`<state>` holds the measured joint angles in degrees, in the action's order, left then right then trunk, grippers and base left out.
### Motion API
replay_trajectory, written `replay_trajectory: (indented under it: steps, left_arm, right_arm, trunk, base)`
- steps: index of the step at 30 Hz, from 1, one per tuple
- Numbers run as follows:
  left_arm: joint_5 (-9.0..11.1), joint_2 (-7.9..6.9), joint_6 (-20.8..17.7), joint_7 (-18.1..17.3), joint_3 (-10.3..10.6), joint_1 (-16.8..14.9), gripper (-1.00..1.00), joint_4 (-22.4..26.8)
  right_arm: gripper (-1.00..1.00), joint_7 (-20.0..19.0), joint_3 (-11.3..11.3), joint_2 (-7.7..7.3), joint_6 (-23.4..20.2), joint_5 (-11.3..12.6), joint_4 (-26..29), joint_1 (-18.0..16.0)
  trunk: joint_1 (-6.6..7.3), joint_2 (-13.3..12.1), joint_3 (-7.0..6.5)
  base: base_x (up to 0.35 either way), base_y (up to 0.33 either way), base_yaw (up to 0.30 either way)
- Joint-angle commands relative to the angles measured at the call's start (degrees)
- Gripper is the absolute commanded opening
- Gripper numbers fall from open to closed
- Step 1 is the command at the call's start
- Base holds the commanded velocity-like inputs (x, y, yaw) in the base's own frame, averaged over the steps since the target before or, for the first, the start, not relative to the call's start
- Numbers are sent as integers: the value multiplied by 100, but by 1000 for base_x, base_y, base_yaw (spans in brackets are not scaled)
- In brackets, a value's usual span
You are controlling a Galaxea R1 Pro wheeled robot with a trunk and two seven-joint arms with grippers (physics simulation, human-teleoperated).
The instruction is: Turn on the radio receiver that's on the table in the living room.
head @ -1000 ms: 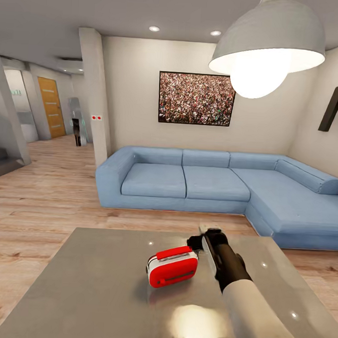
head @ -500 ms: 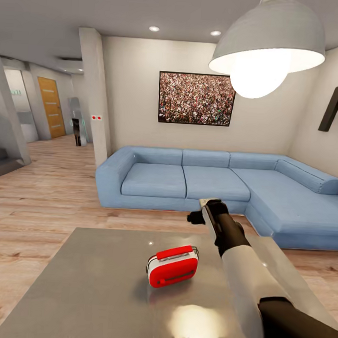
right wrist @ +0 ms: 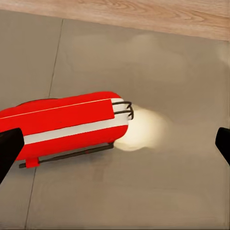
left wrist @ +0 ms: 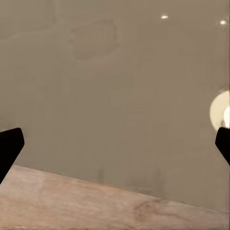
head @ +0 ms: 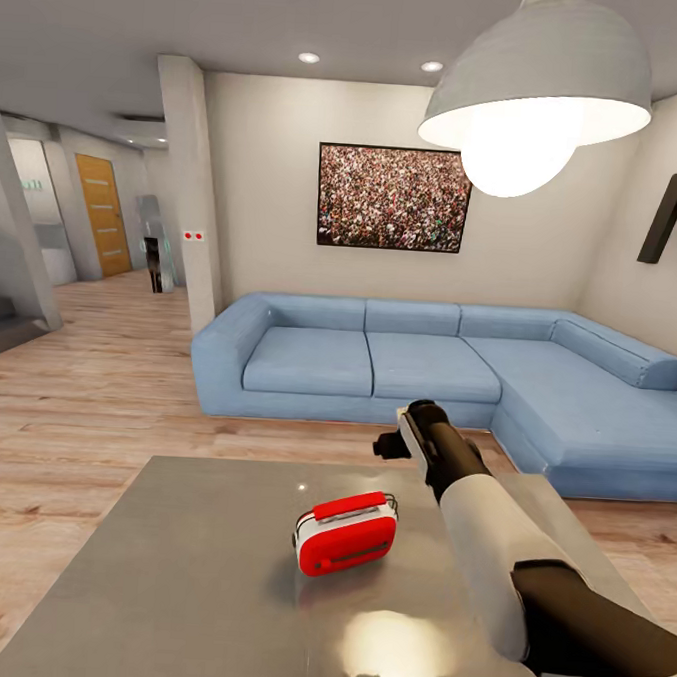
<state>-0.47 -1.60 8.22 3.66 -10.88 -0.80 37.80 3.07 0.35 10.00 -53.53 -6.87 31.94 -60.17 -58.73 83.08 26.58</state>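
Note:
The red radio receiver with white trim lies near the middle of the grey table; its dial is hidden. My right gripper hangs above and just beyond the radio's right end, apart from it. In the right wrist view the radio lies below the open right gripper, whose dark fingertips stand far apart with nothing between them. My left gripper is open over the table's top, near its edge.
Behind the table stands a blue L-shaped sofa, with wood plank floor between and to the left. A grey pendant lamp hangs at the upper right. A crowd picture is on the far wall.
My right gripper has risen from beside the radio's right end and now hangs higher and farther back. The radio has not moved.

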Motion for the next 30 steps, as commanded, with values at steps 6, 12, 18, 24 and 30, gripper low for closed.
replay_trajectory:
  steps: [6,12,18,24,30]
  left_arm:
    - [8,-99,1140,6,-12,0,100,-1460]
    - [28,-117,1310,-8,-3,-4,100,-1380]
    - [28,-108,1310,-4,-9,-5,100,-1120]
    - [295,-112,1317,-5,-13,-2,100,-1109]
    - [377,-118,1314,-14,-10,0,100,-1113]
  right_arm:
    - [100,-55,-6,0,1,8,3,-101]
    - [100,-1195,-4,0,33,23,209,-109]
    - [100,-1542,-53,0,355,34,226,-109]
    - [100,-1322,-68,0,642,59,213,-109]
    - [100,-830,-64,0,703,66,210,-109]
  trunk:
    - [0,0,0]
    - [0,0,0]
    - [0,0,0]
    - [0,0,0]
    - [0,0,0]
  base:
    - [0,0,0]
    - [0,0,0]
    - [0,0,0]
    - [0,0,0]
    - [0,0,0]
